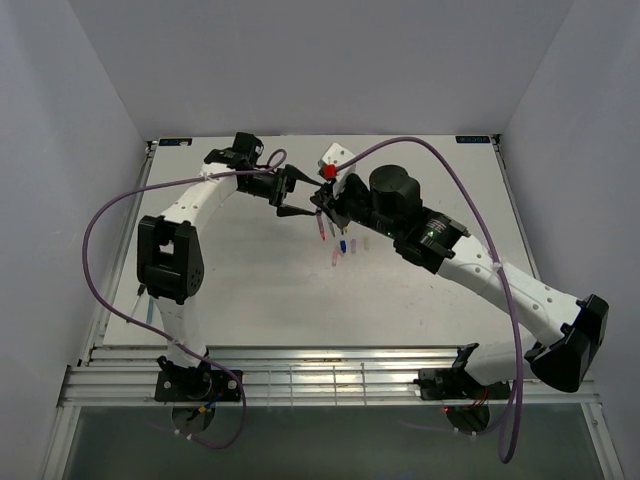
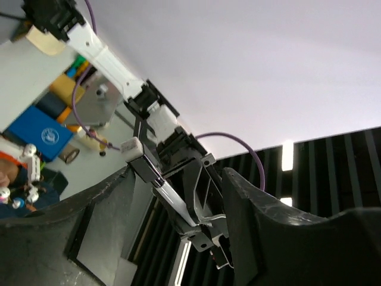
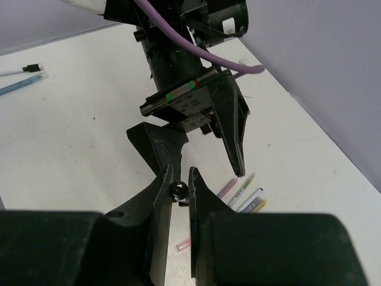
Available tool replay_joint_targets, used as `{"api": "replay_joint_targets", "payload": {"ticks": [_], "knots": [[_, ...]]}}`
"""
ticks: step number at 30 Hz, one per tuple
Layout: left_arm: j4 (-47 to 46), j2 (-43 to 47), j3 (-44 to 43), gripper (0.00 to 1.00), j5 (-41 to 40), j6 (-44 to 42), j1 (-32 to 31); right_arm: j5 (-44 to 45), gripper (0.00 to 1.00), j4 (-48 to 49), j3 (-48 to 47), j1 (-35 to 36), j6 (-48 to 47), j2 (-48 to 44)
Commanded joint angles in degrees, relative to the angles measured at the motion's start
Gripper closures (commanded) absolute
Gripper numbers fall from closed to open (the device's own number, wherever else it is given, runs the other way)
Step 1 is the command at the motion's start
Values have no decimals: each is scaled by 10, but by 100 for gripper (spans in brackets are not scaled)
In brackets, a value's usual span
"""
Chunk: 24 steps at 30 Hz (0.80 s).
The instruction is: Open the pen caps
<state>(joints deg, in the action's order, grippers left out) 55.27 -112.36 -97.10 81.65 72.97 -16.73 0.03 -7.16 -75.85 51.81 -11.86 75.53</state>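
Observation:
My right gripper (image 3: 180,174) is shut on a dark pen (image 3: 178,190), seen end-on between its fingertips, and holds it above the table (image 3: 71,137). In the top view it (image 1: 322,207) sits mid-table. My left gripper (image 3: 205,170) is open just beyond it, jaws wide on either side of the pen's far end; it also shows in the top view (image 1: 297,205) and the left wrist view (image 2: 178,173). Several pens (image 3: 245,193) lie side by side on the table below, pink, green-white, white and yellow (image 1: 345,244). A pink cap (image 3: 183,244) lies nearer me among other loose caps.
Two more pens (image 3: 22,77) lie far off on the table. A white block (image 1: 335,155) with a red knob (image 1: 328,171) is fixed to my right gripper. Purple cables (image 1: 440,160) arc over both arms. Grey walls close in on the table's left, right and back.

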Motion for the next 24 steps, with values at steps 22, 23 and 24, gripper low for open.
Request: {"api": "replay_joint_targets", "payload": {"ticks": [22, 23, 24], "knots": [[-285, 366, 210, 21, -453, -468, 19, -314, 92, -335, -149, -217, 374, 52], [-317, 393, 269, 21, -447, -481, 5, -336, 92, -341, -159, -217, 377, 68], [-375, 439, 297, 21, -433, -485, -5, -350, 92, -344, -175, -217, 379, 76]]}}
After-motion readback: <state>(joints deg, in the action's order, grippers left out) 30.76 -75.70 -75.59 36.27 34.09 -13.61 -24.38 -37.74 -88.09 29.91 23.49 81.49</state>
